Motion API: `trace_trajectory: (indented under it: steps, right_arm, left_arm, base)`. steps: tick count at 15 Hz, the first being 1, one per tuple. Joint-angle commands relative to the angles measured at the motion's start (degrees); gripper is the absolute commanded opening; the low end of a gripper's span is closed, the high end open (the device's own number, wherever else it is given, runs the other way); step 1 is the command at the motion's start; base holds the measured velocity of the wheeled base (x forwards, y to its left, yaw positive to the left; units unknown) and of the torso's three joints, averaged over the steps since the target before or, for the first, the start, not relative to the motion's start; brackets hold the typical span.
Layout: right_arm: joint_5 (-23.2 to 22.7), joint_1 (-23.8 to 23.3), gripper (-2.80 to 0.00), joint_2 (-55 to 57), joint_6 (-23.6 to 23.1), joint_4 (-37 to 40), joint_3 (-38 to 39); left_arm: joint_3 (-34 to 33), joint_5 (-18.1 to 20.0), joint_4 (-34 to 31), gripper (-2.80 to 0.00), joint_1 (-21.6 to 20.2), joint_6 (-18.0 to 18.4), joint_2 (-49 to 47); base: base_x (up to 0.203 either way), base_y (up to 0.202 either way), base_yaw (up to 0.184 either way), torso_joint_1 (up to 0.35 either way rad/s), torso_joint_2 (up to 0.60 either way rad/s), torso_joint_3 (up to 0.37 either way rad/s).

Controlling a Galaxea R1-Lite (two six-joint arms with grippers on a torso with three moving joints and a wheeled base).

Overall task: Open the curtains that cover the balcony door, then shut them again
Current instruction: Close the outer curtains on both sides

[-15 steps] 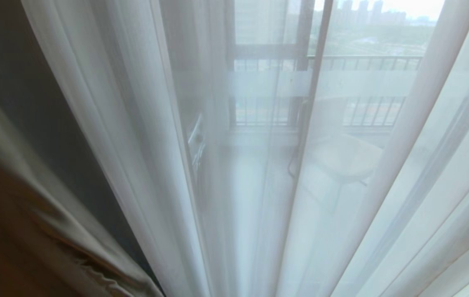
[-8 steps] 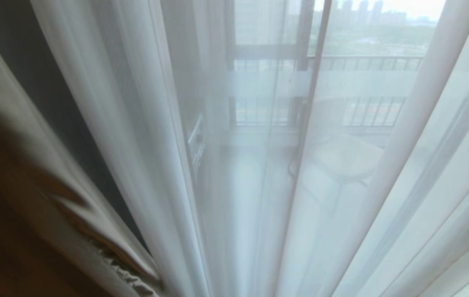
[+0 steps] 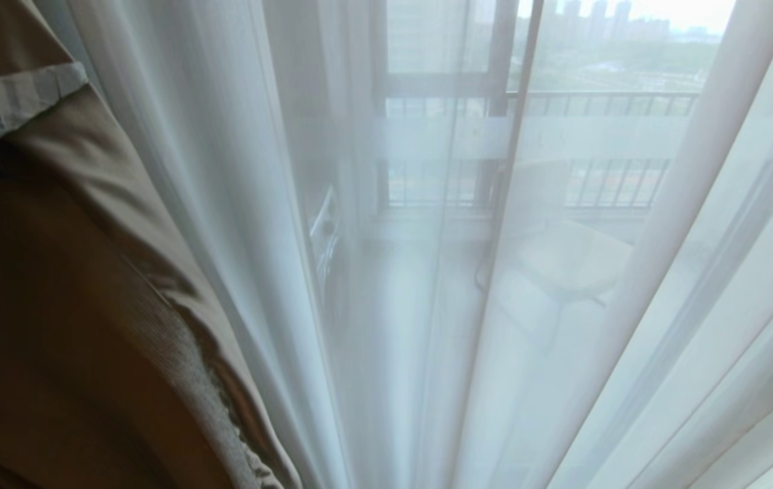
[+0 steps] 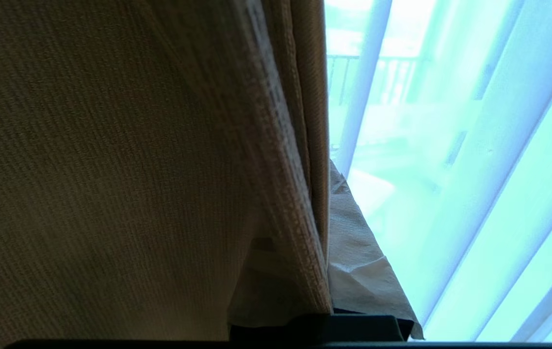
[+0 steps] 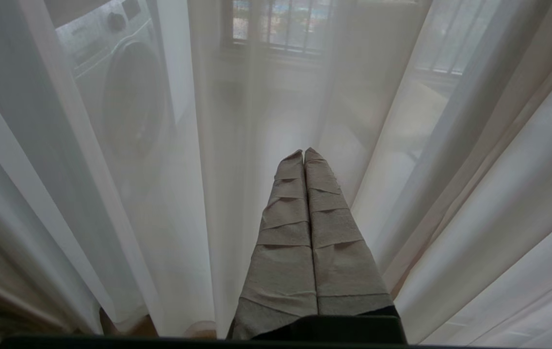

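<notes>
Left gripper (image 4: 327,271): clamped on beige curtain (image 3: 87,285) edge
Change: beige layer swept further across toward sheer layer (image 3: 631,305)
Meaning: closing underway

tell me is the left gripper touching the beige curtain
Touching. In the left wrist view the beige curtain drapes over the left gripper, its fold pinched against a taped finger.

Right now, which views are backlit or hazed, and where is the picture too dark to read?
Head view: daylight through the sheer curtain hazes the balcony door; the beige curtain is in shadow. Left wrist view: beige weave fills the frame, dim against bright sheer. Right wrist view: evenly lit, right hand clear.
</notes>
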State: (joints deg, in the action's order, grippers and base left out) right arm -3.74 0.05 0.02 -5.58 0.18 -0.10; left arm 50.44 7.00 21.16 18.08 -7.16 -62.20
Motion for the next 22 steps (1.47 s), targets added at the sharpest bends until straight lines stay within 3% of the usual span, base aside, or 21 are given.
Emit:
trace_trajectory:
  steps: [1,4,10,17,22]
  right_arm:
    - [0.0,0.0,-2.8,0.0,0.0,0.0,0.0]
    - [0.0,0.0,-2.8,0.0,0.0,0.0,0.0]
    - [0.0,0.0,-2.8,0.0,0.0,0.0,0.0]
    - [0.0,0.0,-2.8,0.0,0.0,0.0,0.0]
    - [0.0,0.0,-2.8,0.0,0.0,0.0,0.0]
  left_arm:
    - [0.3,0.1,0.5,-2.8,2.0,-0.1,-1.3]
    - [0.4,-0.3,0.5,-2.8,8.0,-0.1,-2.2]
    - [0.7,-0.5,0.9,-2.8,15.7,0.1,-4.9]
    - [2.3,-0.5,1.0,-2.8,21.0,0.1,-8.1]
    - [3.2,-0.2,1.0,-2.8,22.4,0.4,-10.3]
  base:
    - [0.0,0.0,0.0,0.0,0.0,0.0]
    - [0.0,0.0,0.0,0.0,0.0,0.0]
    - [0.0,0.0,0.0,0.0,0.0,0.0]
    - [0.0,0.0,0.0,0.0,0.0,0.0]
    - [0.0,0.0,0.0,0.0,0.0,0.0]
